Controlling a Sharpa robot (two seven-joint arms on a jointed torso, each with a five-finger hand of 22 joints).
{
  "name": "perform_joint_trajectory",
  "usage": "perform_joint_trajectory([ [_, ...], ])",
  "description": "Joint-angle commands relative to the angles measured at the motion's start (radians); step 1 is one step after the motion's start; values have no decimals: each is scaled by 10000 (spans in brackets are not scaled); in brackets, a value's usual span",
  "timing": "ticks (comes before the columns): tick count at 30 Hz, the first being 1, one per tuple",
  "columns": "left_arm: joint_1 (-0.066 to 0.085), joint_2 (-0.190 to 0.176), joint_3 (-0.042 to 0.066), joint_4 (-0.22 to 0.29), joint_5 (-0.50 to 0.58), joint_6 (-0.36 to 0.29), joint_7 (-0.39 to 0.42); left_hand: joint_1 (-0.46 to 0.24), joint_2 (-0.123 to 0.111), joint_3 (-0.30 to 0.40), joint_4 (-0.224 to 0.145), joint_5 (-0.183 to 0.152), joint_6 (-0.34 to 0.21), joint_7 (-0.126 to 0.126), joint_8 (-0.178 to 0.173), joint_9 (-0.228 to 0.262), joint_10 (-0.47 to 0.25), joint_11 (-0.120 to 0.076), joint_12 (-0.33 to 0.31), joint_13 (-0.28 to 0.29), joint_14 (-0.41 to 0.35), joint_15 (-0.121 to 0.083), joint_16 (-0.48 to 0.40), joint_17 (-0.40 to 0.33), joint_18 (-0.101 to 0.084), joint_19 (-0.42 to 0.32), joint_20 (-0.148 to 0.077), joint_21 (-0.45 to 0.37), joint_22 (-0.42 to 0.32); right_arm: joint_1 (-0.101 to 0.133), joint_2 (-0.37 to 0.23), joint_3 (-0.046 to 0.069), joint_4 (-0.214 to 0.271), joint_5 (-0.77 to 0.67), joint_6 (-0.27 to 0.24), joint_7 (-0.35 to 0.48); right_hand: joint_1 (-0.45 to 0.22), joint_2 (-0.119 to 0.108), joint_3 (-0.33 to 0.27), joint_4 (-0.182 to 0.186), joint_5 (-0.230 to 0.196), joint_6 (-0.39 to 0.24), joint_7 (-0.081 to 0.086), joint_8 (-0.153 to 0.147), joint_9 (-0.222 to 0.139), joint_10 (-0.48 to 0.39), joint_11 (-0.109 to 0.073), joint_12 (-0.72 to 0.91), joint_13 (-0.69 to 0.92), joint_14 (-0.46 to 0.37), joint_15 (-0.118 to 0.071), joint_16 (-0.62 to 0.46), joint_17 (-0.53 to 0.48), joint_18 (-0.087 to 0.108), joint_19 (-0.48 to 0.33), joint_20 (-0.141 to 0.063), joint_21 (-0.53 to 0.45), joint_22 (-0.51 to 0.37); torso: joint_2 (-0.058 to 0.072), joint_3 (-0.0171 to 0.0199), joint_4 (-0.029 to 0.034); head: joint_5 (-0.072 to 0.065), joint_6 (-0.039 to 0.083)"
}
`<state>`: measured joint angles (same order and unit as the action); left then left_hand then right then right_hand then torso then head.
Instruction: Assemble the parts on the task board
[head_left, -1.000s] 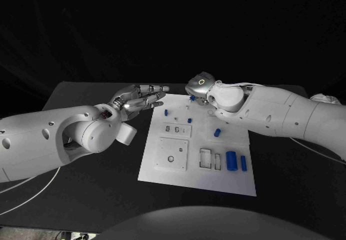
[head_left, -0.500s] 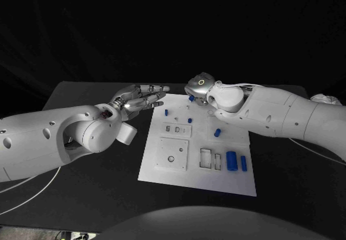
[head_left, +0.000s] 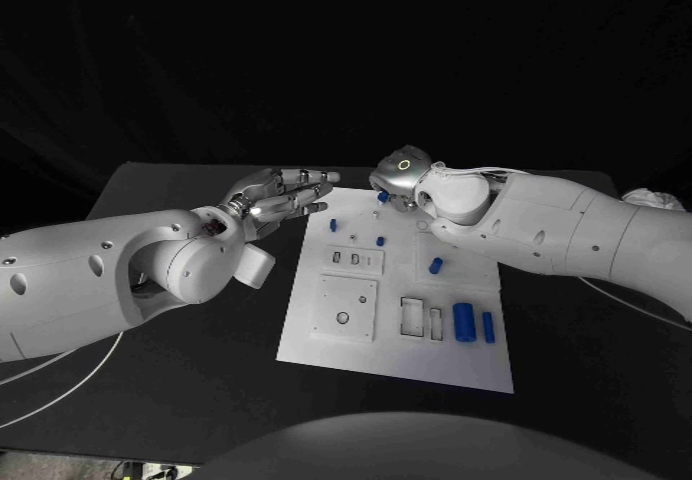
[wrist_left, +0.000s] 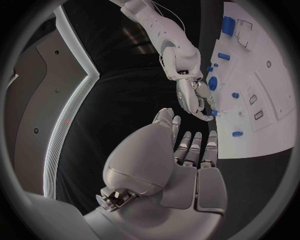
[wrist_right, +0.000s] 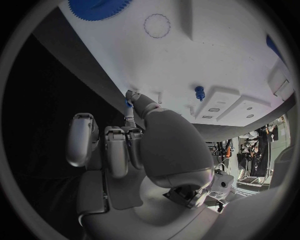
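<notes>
Near edge of the task board (head_left: 433, 370) is lying bare, white plate w/ its near end toward the robot on the black table (head_left: 188, 400). Moving up the board: 2 blue parts lying side by side at the right, a fat cylinder (head_left: 463, 321) and a thinner one (head_left: 488, 327) just beside it. Left of them 2 rectangular slots (head_left: 421, 318) are sitting open, and a square block w/ a round hole (head_left: 346, 308) is sitting further left. Next up, 1 short blue peg (head_left: 434, 265) is standing alone on the right side; a small plate w/ 2 slots (head_left: 352, 259) is lying to its left. Further on, 2 more small blue parts, one (head_left: 381, 240) mid-board and one (head_left: 333, 224) nearer the left edge.

At the far end, left hand (head_left: 277, 196) is hovering just off the board's left far corner, fingers spread apart, holding nothing, palm clear in its wrist view (wrist_left: 181, 165). Right hand (head_left: 400, 178) is reaching down at the board's far edge; thumb and a finger are pinching a tiny blue part (wrist_right: 127, 103) right at that edge, other fingers curled alongside. Same pinch is showing in left wrist view (wrist_left: 214, 113)
</notes>
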<state>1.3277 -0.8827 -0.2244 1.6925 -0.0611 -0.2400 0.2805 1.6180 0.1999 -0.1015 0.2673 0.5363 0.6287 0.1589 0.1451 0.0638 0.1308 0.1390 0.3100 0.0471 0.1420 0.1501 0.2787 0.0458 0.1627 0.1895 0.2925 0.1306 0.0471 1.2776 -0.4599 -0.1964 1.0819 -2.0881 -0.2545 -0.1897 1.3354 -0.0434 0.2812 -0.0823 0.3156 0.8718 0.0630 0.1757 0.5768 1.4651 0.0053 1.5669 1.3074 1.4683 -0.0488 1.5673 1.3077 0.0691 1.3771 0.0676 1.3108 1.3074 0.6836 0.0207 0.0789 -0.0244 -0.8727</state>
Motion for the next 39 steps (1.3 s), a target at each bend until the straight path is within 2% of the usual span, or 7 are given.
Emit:
perform_joint_trajectory([
  [1, 4, 24, 8, 4, -39, 141, 81, 101, 10, 48, 6, 42, 5, 34, 32, 11, -10, 59, 28, 9, 32, 13, 51, 8, -179, 93, 7, 48, 5, -14, 24, -6, 40, 37, 17, 147, -97, -60, 98, -13, -85, -227, -28, -203, -142, 1057, -69, 39, 2634, 1025, -81, 34, 2631, -24, 18, -93, -62, 1755, -2, 1, -6, 9, 1],
  [7, 2, 28, 8, -13, -39, 139, 84, 101, 10, 48, 6, 42, 5, 34, 32, 11, -10, 59, 28, 9, 32, 13, 51, 8, -179, 93, 7, 48, 5, -24, 16, -6, 19, 113, -29, 143, -165, -147, 150, 9, -387, -949, -97, -800, -638, 1057, -113, 39, 2634, 1025, -114, 34, 2631, -24, 24, -128, -78, 1755, -2, 3, -9, 3, 1],
  [20, -3, -34, 6, 5, -39, 110, 101, 100, 5, 58, 13, 43, -6, 43, 32, 10, -15, 69, 30, 7, 35, 21, 63, 9, -188, 103, 8, 54, 6, 51, -389, 3, 272, 447, -1187, 133, -234, -133, 145, 77, -471, -808, -94, -811, -764, 1057, -130, 39, 2634, 1025, -134, 34, 2631, -54, 122, -144, 41, 1795, 7, -1, -12, 60, 1],
  [24, -5, -94, 5, 22, -39, 62, 119, 100, 5, 58, 13, 43, -6, 43, 32, 10, -15, 69, 30, 7, 35, 21, 63, 9, -188, 103, 8, 54, 6, 342, -880, 10, 775, 1126, -1638, 261, -461, -115, 59, 291, -727, -546, -55, -754, -868, 1057, -132, 39, 2634, 1025, -140, 34, 2631, -68, 182, -158, 100, 1813, 13, -2, -41, 73, 1],
  [29, -12, -122, 4, 14, -39, 25, 139, 100, 5, 58, 13, 43, -6, 43, 32, 10, -15, 69, 30, 7, 35, 21, 63, 9, -188, 103, 8, 54, 6, 899, -1931, 41, 1788, 3519, -1817, 1081, -1609, -102, -464, 1203, -1258, -262, 126, -701, -1032, 1057, -27, 39, 2634, 1025, -33, 34, 2631, -110, 277, -86, 221, 1856, 19, -15, -65, -27, 1],
  [35, -21, -92, 4, 4, -39, 26, 167, 102, 0, 65, 15, 44, 7, 46, 38, 11, -14, 73, 40, 8, 38, 27, 73, 10, -193, 104, 8, 55, 6, 1170, -2930, 53, 2429, 6511, -1487, 1785, -1791, -66, -593, 1477, -290, 97, 344, -515, -997, 1057, 116, 39, 2634, 1025, 143, 34, 2631, -245, 657, 46, 777, 2036, 38, -9, -95, -56, 1],
  [39, -31, -97, 4, 8, -62, 37, 211, 109, -2, 78, 13, 49, 17, 50, 44, 13, -11, 79, 53, 9, 44, 36, 88, 12, -200, 108, 9, 57, 7, 1157, -3381, 46, 2524, 7174, -713, 1522, -1636, -22, -703, 1457, 370, -1209, 530, -346, -388, 1057, 303, 39, 2634, 1025, 318, 34, 2631, -253, 663, 223, 847, 2046, 39, 5, -87, -93, 1],
])
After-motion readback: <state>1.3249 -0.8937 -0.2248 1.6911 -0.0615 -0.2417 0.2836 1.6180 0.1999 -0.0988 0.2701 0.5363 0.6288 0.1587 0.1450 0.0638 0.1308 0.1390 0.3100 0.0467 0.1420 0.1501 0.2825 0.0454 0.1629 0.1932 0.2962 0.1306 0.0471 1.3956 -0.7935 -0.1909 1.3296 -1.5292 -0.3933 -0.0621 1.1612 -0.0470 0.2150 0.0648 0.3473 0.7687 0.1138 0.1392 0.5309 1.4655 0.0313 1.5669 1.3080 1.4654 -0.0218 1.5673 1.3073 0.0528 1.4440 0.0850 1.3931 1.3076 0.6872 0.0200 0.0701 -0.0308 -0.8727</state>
